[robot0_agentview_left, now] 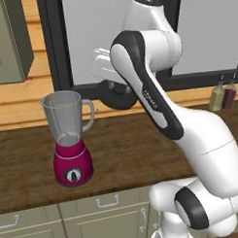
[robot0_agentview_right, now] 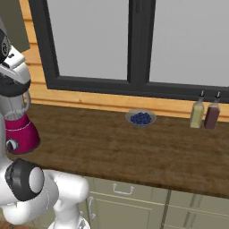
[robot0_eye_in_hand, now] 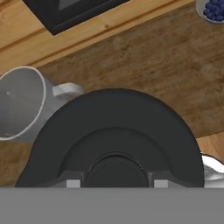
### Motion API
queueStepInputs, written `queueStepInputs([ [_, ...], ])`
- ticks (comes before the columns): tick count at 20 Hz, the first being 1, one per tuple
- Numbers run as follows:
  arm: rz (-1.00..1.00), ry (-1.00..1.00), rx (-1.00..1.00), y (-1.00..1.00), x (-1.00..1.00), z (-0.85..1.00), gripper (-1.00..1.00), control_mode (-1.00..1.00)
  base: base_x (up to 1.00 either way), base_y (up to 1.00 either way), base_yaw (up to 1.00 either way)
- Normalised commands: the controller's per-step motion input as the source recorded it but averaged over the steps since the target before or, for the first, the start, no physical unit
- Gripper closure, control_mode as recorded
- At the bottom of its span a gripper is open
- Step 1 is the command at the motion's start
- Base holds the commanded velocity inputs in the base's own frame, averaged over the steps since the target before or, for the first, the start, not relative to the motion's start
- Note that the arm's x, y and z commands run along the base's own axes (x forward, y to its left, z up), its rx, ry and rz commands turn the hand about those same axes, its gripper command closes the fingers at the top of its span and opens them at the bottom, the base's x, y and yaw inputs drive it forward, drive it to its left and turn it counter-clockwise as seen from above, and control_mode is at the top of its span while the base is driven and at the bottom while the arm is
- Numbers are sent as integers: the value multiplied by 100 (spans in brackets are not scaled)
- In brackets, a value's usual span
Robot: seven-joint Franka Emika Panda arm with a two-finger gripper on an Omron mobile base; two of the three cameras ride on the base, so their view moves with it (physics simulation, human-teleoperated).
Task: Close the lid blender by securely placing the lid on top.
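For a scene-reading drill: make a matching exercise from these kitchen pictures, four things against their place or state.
Things:
1. blender
2. lid
3. bowl of blueberries
4. two bottles

Place or state:
A. by the window sill, mid-counter
B. at the counter's right end
C. jar open, on the counter's left
D. held in the gripper, off the jar

Pairs: 1-C, 2-D, 3-A, 4-B

blender (robot0_agentview_left: 69, 137) upright on table (robot0_agentview_left: 126, 145), jar open. black lid (robot0_agentview_left: 119, 94) aloft right of jar rim, hand mostly hidden behind arm. two bottles (robot0_agentview_left: 223, 96) far right.
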Motion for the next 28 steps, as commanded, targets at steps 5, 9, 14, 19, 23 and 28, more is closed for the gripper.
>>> queueStepInputs([
  [5,0,9,0,64,41,14,100,-100,0,0,0],
  [9,0,3,0,42,32,1,100,-100,0,0,0],
  [14,0,2,0,29,26,6,100,-100,0,0,0],
  [19,2,1,0,17,15,1,100,-100,0,0,0],
  [23,1,7,-1,30,11,0,100,-100,0,0,0],
  [28,2,5,-2,18,19,0,100,-100,0,0,0],
])
